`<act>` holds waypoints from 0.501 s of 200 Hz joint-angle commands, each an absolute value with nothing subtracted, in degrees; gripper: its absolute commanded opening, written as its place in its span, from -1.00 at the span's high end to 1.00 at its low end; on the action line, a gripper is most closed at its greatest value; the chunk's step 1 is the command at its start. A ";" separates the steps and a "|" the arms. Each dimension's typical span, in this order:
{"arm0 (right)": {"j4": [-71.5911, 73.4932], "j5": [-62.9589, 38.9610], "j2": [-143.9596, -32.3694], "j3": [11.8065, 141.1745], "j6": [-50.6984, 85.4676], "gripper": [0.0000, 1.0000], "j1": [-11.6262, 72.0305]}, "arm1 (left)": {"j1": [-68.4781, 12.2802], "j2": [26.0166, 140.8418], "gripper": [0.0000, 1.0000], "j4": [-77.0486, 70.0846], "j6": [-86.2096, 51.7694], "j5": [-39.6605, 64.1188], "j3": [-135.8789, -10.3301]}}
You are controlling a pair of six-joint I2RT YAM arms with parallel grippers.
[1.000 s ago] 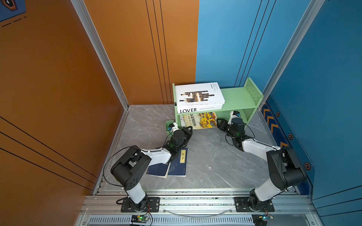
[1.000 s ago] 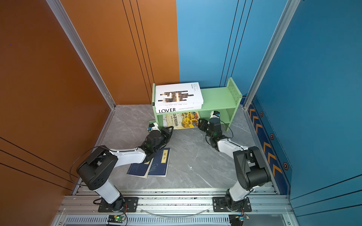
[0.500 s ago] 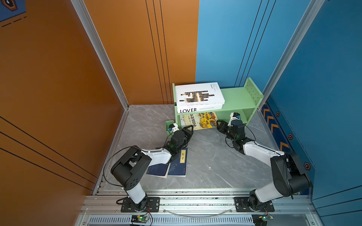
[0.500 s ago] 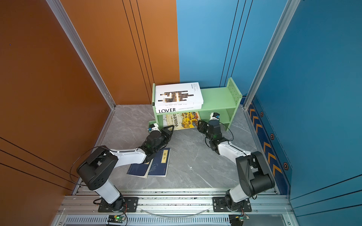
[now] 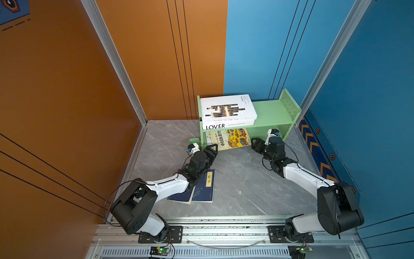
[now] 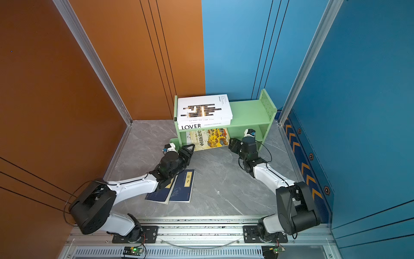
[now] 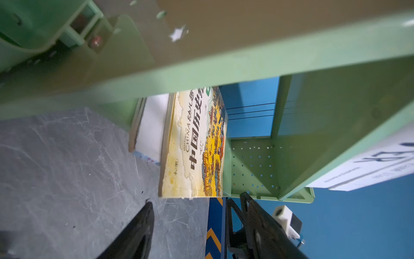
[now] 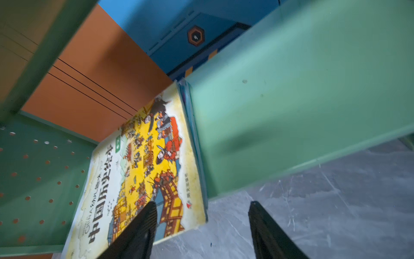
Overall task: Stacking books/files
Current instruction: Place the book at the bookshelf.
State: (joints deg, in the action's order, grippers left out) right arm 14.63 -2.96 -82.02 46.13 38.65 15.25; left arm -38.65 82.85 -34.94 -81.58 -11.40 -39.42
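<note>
**A:** Yellow picture book [image 5: 230, 139], position?

**B:** Flat, cover up, on top of other books in the lower bay of the green shelf [image 5: 271, 113]. Front edge pokes out toward the arms. Title line runs front to back along its left side. Long axis probably front to back too, but the rear is hidden under the shelf board.

**A:** Arms?

**B:** Both low, stretched forward, wrists aimed into the bay. Left gripper [image 5: 212, 149] just beside the book's left front corner, jaws apart, nothing between. Right gripper [image 5: 255, 143] near the right front corner, jaws spread, empty.

**A:** Other books?

**B:** White barred book [image 5: 227, 107] lies flat on the LOVER book [image 5: 224, 125], shelf top, left end. Two navy books [image 5: 201, 190] flat on the floor, partly under the left forearm.
</note>
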 commanded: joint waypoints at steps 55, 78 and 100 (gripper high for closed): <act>-5.59 -12.64 -75.47 51.57 50.33 -0.46 15.21 | -36.86 80.54 -0.44 -17.08 -72.28 5.43 -47.69; -6.78 -15.46 -75.85 52.46 51.03 -0.49 15.33 | -37.66 81.92 -0.50 -10.99 -67.59 7.02 -52.69; -3.63 -16.78 -77.59 52.19 51.68 -0.46 16.97 | -37.83 84.39 -0.50 -10.84 -66.13 7.97 -55.07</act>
State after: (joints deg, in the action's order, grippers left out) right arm -2.90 -13.56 -76.09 51.00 49.63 15.59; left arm -37.47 81.84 -15.22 -71.02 4.25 -52.01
